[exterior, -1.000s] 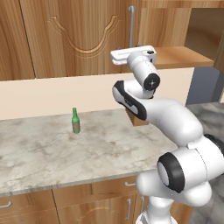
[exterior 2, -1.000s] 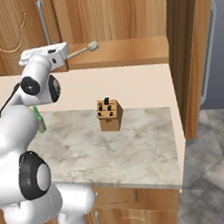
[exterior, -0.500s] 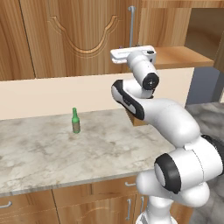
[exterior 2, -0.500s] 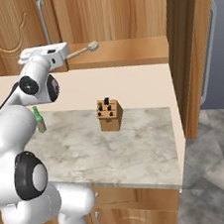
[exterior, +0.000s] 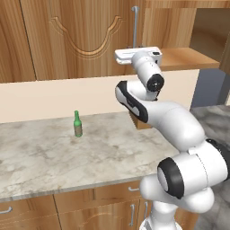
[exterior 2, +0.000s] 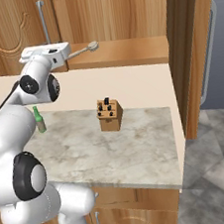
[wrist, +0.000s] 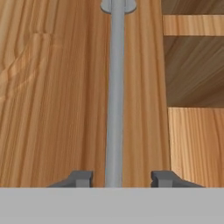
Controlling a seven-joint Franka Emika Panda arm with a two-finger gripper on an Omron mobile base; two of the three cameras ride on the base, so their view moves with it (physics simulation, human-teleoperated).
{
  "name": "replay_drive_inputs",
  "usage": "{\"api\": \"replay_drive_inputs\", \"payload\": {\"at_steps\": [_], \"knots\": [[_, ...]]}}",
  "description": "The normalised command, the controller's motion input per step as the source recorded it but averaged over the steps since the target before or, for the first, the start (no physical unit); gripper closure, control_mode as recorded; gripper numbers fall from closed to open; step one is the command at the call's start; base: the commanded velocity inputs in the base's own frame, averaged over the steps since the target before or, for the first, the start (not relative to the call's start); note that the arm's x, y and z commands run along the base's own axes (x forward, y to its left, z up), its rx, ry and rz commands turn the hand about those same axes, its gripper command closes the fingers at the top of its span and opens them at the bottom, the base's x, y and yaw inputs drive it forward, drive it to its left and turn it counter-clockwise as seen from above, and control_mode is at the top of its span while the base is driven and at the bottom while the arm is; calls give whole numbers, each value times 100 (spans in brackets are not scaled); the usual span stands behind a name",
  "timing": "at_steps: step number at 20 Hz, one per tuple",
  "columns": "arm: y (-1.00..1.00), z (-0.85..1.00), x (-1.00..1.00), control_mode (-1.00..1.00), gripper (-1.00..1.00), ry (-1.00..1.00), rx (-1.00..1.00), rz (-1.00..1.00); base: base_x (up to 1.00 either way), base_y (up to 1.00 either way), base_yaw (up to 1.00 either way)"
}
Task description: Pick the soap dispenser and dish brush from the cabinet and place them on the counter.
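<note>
Wooden cabinet (wrist: 57, 96) door panelling is being faced by the gripper (wrist: 120, 178), whose part-open jaws are being held either side of the silver bar handle (wrist: 114, 100), gaps showing. Beyond its right edge, the dish brush (exterior 2: 86, 48) is being borne by the shelf (exterior 2: 126, 52); the counter (exterior: 40, 152) is being left broad.

Arm reared high from the base, elbow bent, forearm reaching up and forward. Hand level at cabinet height. Gripper (wrist: 117, 178) pointed straight ahead, fingertips (wrist: 81, 178) parted with a clear gap either side of centre, nothing pinched between them.
</note>
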Motion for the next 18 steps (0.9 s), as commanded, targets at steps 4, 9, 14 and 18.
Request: {"api": "replay_drive_inputs", "payload": {"at_steps": [4,9,14,18], "knots": [[44,-4,6,-100,100,0,0,0,0,0,0],[50,0,2,-100,100,1,-2,0,0,0,0],[33,0,15,-100,100,4,-1,-1,0,0,0],[16,0,18,-100,100,4,0,-1,0,0,0]]}}
